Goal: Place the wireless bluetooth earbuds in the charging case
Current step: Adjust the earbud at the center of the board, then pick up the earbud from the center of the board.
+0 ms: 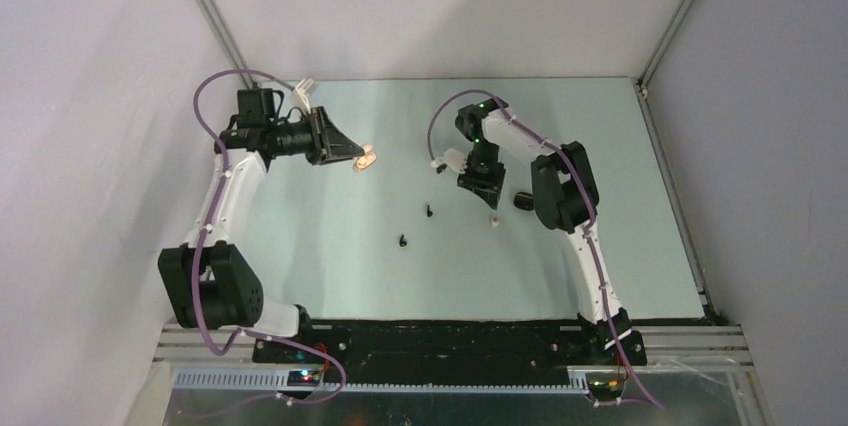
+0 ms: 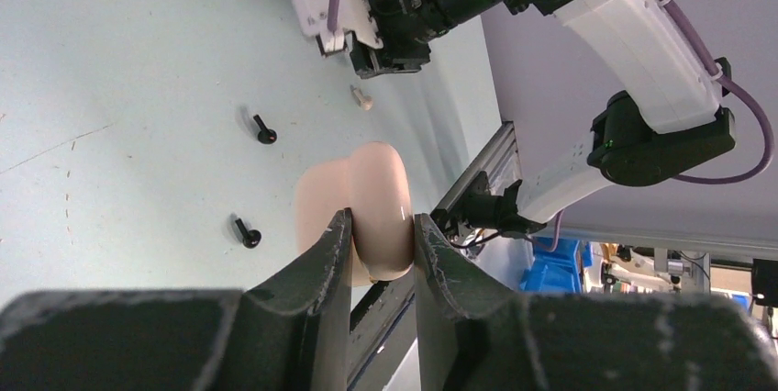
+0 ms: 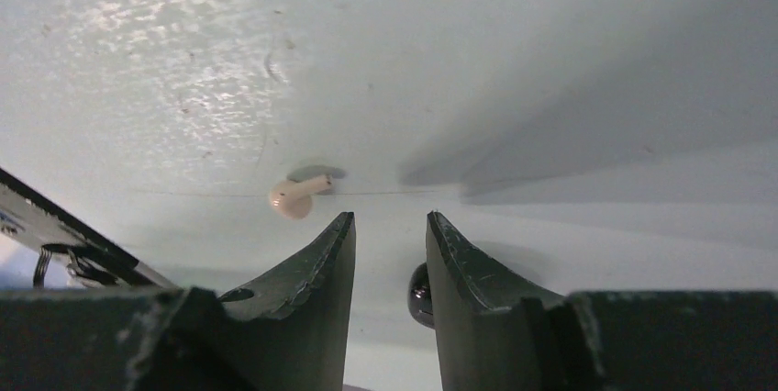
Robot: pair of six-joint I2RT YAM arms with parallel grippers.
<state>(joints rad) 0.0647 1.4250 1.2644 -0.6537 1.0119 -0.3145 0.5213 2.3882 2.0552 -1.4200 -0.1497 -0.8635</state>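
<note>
Showing 2 black earbuds (image 1: 403, 241), 1 cream earbud (image 1: 494, 220), 1 cream case (image 1: 366, 158)

Two glossy black stemmed earbuds (image 1: 429, 211) (image 1: 403, 241) and one cream-white stemmed earbud (image 1: 494, 221) lie on the pale worktop (image 1: 330, 266), three buds in all. There is one peach-cream pebble-shaped plastic case (image 1: 365, 158). One black rounded object (image 1: 524, 202) also shows, partly hidden, and its kind cannot be told.

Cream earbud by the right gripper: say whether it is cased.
Out: cream earbud lies bare on the table ahead of the right gripper.
</note>
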